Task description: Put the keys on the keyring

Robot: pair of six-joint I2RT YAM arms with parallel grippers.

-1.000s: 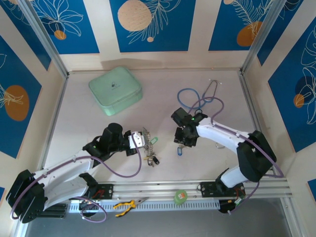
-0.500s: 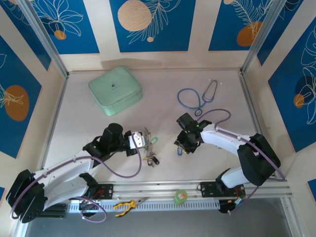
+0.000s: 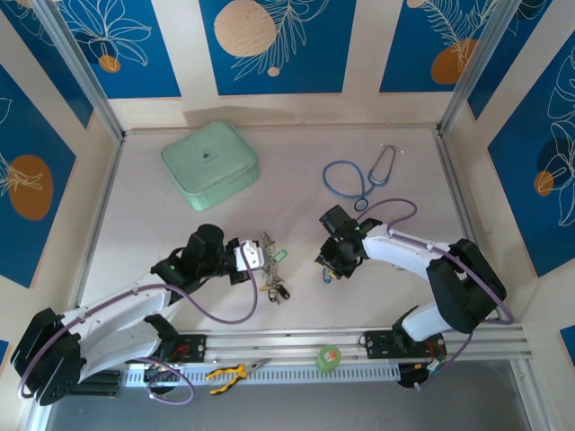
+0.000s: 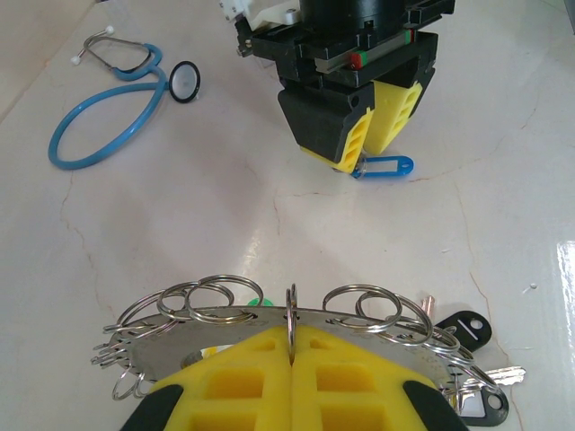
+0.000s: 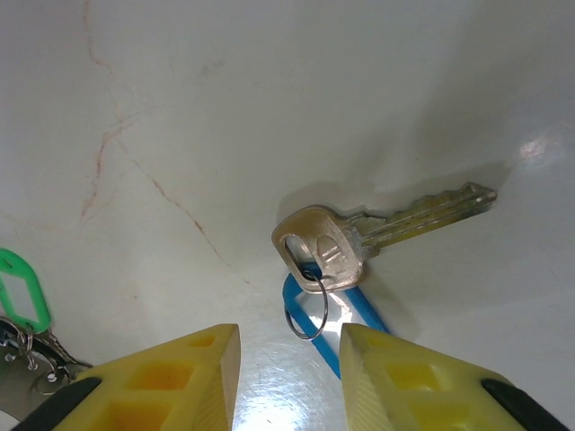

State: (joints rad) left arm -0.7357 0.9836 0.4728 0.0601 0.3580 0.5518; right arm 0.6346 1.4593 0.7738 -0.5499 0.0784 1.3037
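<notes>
Now the left gripper is clamped shut on the rim of the keyring, holding it on edge over the table, while the right gripper hangs with jaws apart over a blue-tagged key lying flat on the table nearby

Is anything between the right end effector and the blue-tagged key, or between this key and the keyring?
Nothing visible. The right end effector hangs open just above the key and its blue tag. Bare table lies between it and the keyring held by the left end effector.
</notes>
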